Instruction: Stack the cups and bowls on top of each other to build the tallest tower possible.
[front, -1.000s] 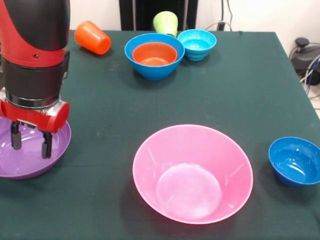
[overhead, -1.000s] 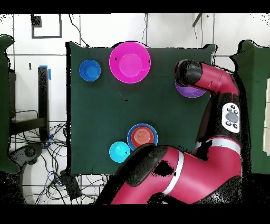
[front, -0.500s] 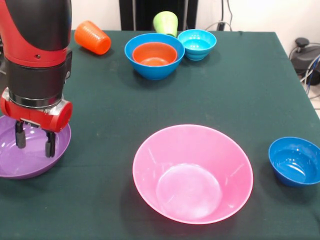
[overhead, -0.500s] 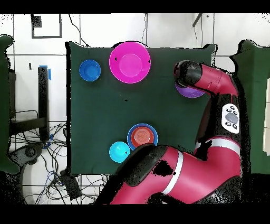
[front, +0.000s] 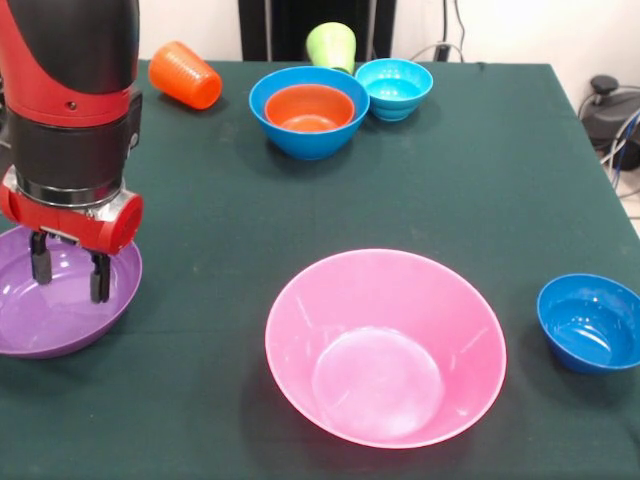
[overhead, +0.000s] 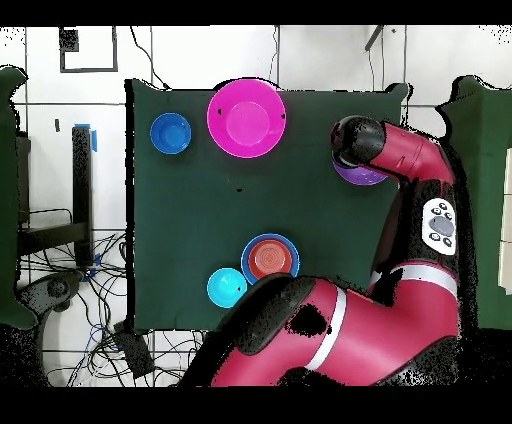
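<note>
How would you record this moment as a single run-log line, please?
tool: open, over purple bowl | holding: nothing | orange bowl: nested in blue bowl | pink bowl: empty | tower: not started

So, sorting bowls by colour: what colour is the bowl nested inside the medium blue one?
Orange bowl, clearest in the front view.

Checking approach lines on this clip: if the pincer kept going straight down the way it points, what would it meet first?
Most likely the purple bowl: the open pincer points down over its inside, near the right rim. Nothing shows between them, though depth is hard to judge.
</note>
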